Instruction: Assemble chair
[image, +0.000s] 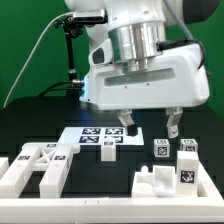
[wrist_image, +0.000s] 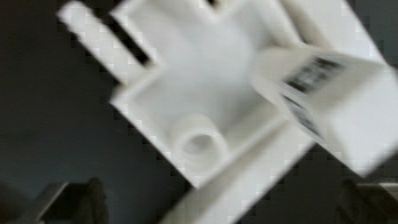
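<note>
The chair is in loose white parts on the black table. A slotted panel piece (image: 35, 170) lies at the exterior view's left. A blocky piece (image: 160, 182), one tagged post and two small tagged cubes stand at the right. My gripper (image: 150, 126) hangs open above the right-hand group, touching nothing. In the blurred wrist view a flat white part with a round socket (wrist_image: 196, 145) and a tagged post (wrist_image: 329, 95) lie below the gripper (wrist_image: 222, 205). Its dark fingers (wrist_image: 71, 200) stand wide apart at the frame's edges with nothing held between them.
The marker board (image: 100, 138) lies flat on the table behind the parts, near the middle. A thin white border frame (image: 110, 205) runs along the table's front. A black stand with a cable (image: 72, 60) rises at the back before the green wall.
</note>
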